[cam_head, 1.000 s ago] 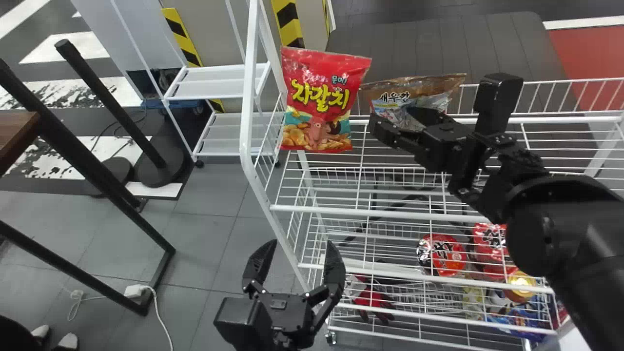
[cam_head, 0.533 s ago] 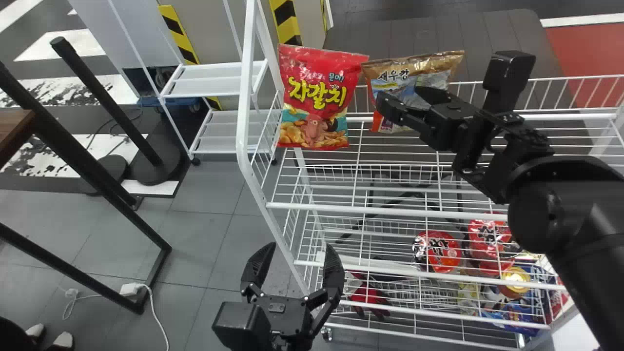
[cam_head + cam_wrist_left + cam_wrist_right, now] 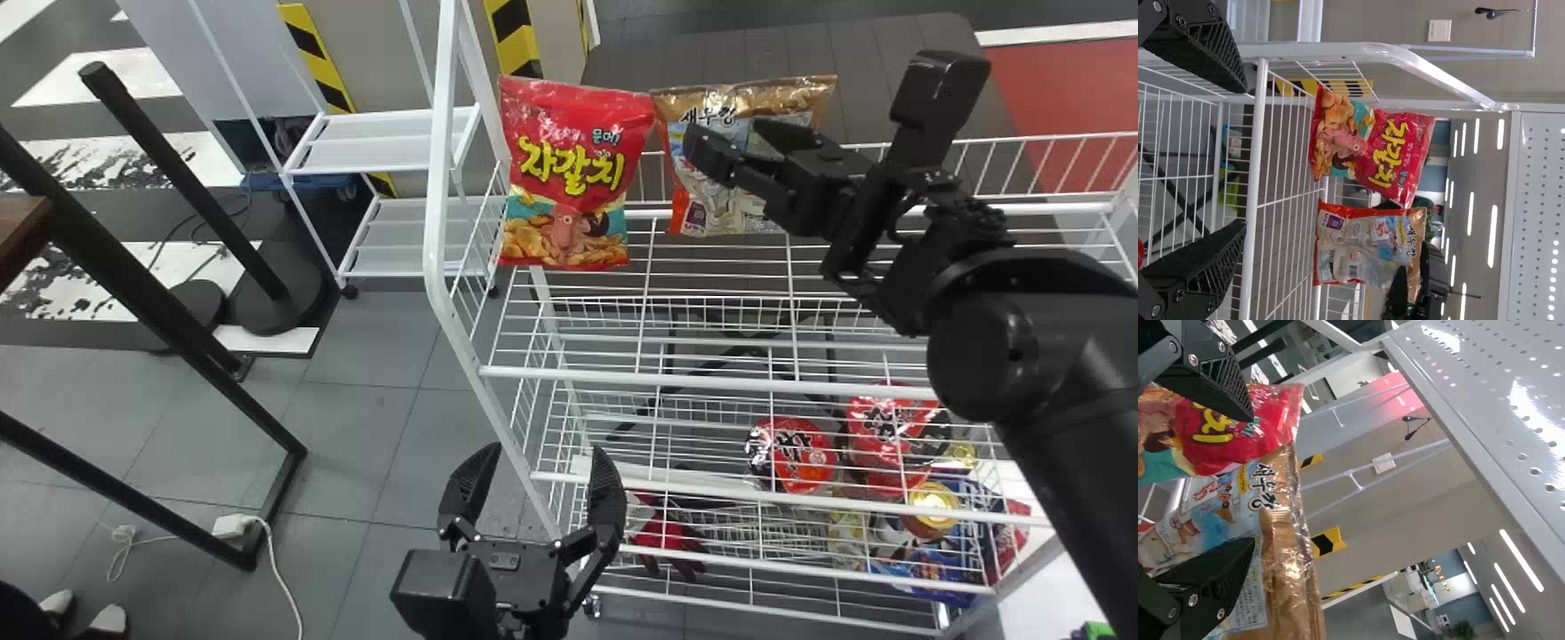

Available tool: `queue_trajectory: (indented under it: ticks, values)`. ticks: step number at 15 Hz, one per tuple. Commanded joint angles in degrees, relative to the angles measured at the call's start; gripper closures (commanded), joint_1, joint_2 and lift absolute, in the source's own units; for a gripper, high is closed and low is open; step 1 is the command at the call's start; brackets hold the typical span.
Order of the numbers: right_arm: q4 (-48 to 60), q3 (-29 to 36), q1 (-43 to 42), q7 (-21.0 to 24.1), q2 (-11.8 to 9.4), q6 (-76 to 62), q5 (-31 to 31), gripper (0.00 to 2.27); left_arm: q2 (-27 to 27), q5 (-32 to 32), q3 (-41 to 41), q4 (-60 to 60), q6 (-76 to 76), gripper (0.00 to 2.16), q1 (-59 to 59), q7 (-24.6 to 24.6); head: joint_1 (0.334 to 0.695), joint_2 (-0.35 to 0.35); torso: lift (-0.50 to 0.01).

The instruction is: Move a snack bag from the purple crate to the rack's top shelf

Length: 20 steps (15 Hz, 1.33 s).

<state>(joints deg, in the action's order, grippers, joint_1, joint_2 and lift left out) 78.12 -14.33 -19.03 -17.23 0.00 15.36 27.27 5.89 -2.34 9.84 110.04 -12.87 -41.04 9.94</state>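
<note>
Head view: left fingers (image 3: 607,493) and right fingers (image 3: 713,158) gape, red bag (image 3: 569,178) beside brown bag (image 3: 725,209).

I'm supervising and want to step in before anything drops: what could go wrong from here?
The right pincer is open with its fingers close to the brown bag, so backing out might snag and tip it. Drifting sideways could knock the red bag right beside it. Both bags stand upright on the wire top shelf, so a nudge may make either slump over.
</note>
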Motion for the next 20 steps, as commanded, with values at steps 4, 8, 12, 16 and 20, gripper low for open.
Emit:
queue_trajectory:
  ticks: [4, 8, 12, 16, 20]
  values:
    - [-3.50, 2.91, -2.68, 0.09, 0.05, -0.10, 0.41, 0.20, -0.09, 0.67, 1.15, -0.71, 0.00, 0.09, 0.44, 0.35, 0.695, 0.181, 0.001]
    - [-3.85, 3.26, -1.89, -0.44, 0.05, -0.28, 1.73, 0.20, -0.09, 0.76, 1.41, -1.32, 0.00, 0.09, 0.61, 0.61, 0.695, 0.152, 0.001]
    - [-0.60, 2.73, 0.92, -0.61, 0.05, -0.63, 1.73, 0.20, -0.18, 0.85, 1.50, -1.41, 0.00, 0.09, 0.79, 0.87, 0.695, 0.155, 0.001]
    - [2.21, 2.47, 2.68, -0.17, 0.05, -0.80, 1.90, 0.20, -0.09, 0.93, 1.94, -1.32, 0.00, 0.09, 0.96, 0.96, 0.695, 0.165, 0.001]
    - [4.24, 2.73, 3.64, -0.17, 0.05, -0.28, 3.57, 0.20, -0.09, 1.20, 2.11, -1.50, 0.53, 0.09, 1.23, 0.87, 0.695, 0.159, 0.001]
